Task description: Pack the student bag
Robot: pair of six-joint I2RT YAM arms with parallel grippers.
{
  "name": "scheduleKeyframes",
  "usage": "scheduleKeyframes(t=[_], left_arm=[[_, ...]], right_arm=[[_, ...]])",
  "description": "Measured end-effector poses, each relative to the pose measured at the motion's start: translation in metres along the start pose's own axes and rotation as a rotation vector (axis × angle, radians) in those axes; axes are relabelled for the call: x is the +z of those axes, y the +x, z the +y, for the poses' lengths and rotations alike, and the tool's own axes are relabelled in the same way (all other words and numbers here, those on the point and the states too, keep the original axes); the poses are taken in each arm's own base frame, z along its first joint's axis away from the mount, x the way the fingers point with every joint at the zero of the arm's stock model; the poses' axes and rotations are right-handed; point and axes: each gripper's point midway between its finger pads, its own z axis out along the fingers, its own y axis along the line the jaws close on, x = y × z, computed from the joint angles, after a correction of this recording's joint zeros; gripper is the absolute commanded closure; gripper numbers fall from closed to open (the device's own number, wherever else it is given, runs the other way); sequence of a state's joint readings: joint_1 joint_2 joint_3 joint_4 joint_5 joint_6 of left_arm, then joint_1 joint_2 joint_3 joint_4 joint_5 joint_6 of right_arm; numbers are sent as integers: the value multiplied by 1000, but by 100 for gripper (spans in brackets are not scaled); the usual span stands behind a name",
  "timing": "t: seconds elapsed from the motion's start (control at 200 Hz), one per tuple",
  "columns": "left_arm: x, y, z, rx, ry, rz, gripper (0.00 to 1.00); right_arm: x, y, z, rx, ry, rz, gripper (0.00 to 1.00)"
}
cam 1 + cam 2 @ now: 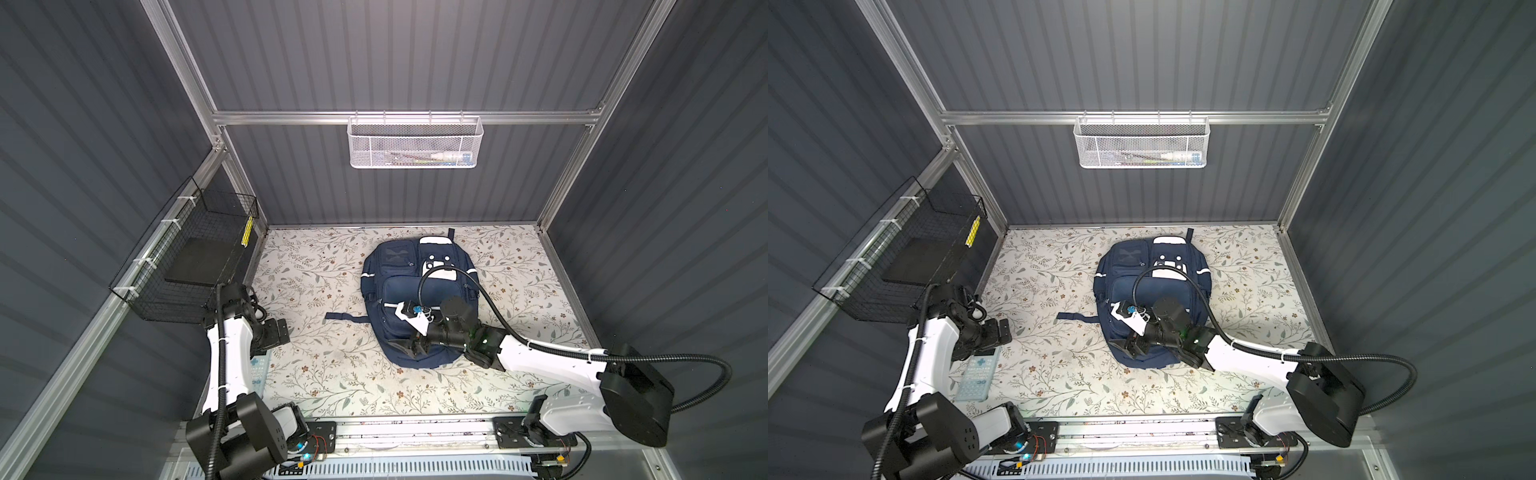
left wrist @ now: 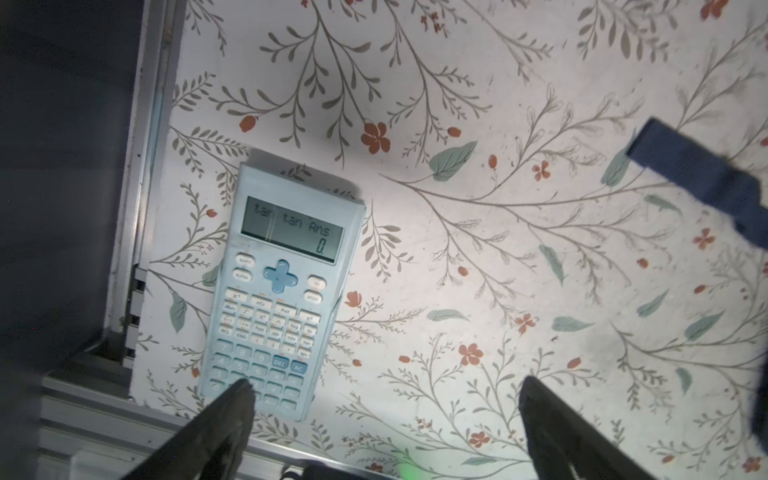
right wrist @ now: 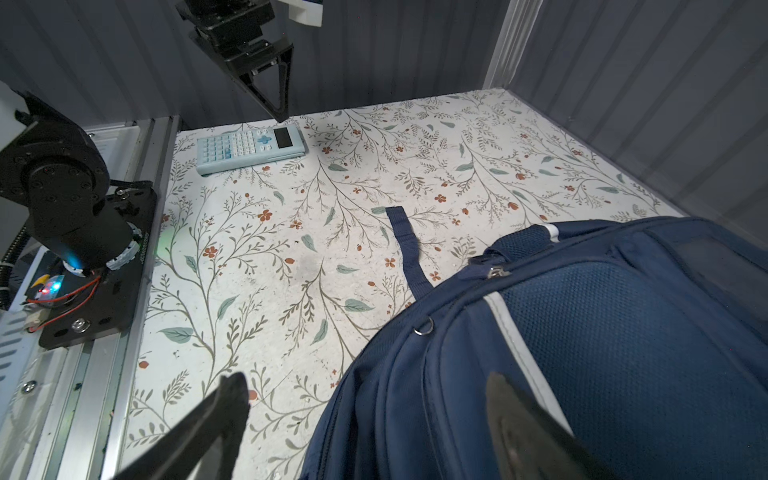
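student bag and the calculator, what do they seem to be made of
The student bag looks like matte navy woven fabric: a mesh-like weave on its front, stitched seams, a soft sagging shape. The calculator looks like hard pale-blue plastic, smooth with a dull sheen and straight moulded edges; rubber or plastic keys, I cannot tell.

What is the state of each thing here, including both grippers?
Backpack: lying flat, front up, pockets look zipped shut.
Calculator: face up, switched on, display shows 0.
Left gripper: open, empty, above the calculator.
Right gripper: open, empty, over the backpack.
White basket: hanging on the back wall, holding small items.
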State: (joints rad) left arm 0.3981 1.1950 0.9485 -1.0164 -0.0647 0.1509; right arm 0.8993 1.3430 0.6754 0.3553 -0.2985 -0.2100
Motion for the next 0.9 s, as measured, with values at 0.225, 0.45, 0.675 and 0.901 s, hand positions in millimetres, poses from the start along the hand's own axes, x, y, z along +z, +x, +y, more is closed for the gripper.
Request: scheduleKeyframes(t=[0.225,0.45,0.675,0.901], left_arm=[[-21,-33,13,305,-209,-208,0],[1,-6,23,491,-281,-137,0],[24,10,44,495,-237,-13,0],[40,8,29,539,-116,36,0]], right_arm=[[0,8,1,-17,-1,33,10],[0,8,8,-4,-42,30,10],[0,8,10,-2,-55,30,10],[0,12,11,-8,-57,44,10]])
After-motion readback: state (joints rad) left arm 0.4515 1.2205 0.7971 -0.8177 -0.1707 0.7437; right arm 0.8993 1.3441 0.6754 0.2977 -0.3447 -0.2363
